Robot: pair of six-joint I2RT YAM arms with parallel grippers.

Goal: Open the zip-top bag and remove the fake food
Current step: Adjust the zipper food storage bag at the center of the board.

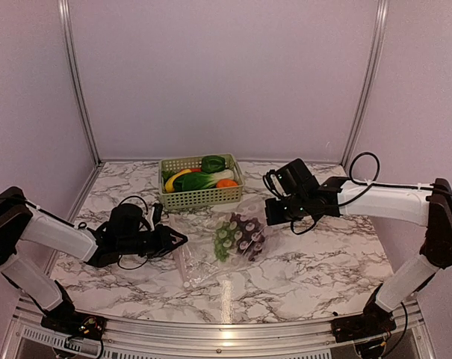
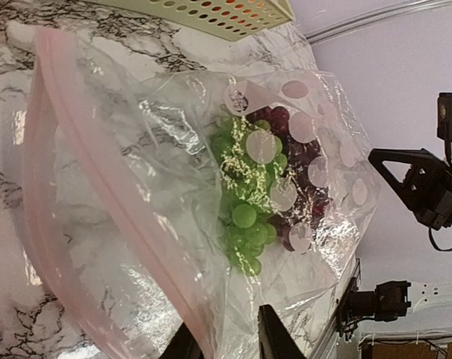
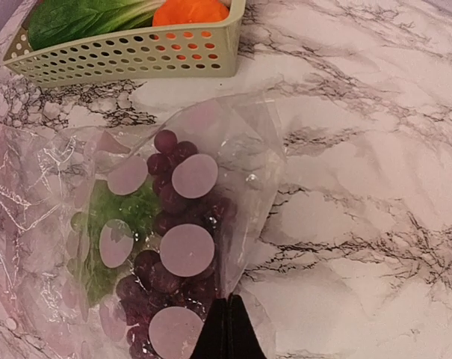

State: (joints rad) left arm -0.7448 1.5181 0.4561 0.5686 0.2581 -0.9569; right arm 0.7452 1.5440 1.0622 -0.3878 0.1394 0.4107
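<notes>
Left gripper (image 1: pixel 177 239) part-open, jaws astride the pink zip edge of the zip-top bag (image 1: pixel 199 258), which is partly lifted off the marble table (image 1: pixel 323 262); basket (image 1: pixel 199 198) behind already holds vegetables (image 1: pixel 196 180); green and purple grapes (image 1: pixel 240 235) lie inside the bag, yet to come out; right gripper (image 1: pixel 274 212) closed at the bag's far edge, grip unclear

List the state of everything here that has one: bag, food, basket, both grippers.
zip-top bag: partly lifted off the table, zip open or sealed unclear.
purple grapes: inside the bag.
green grapes: inside the bag.
basket: upright, holding vegetables.
left gripper: open, straddling the bag's zip edge.
right gripper: shut, at the bag's opposite edge; grip unclear.
</notes>
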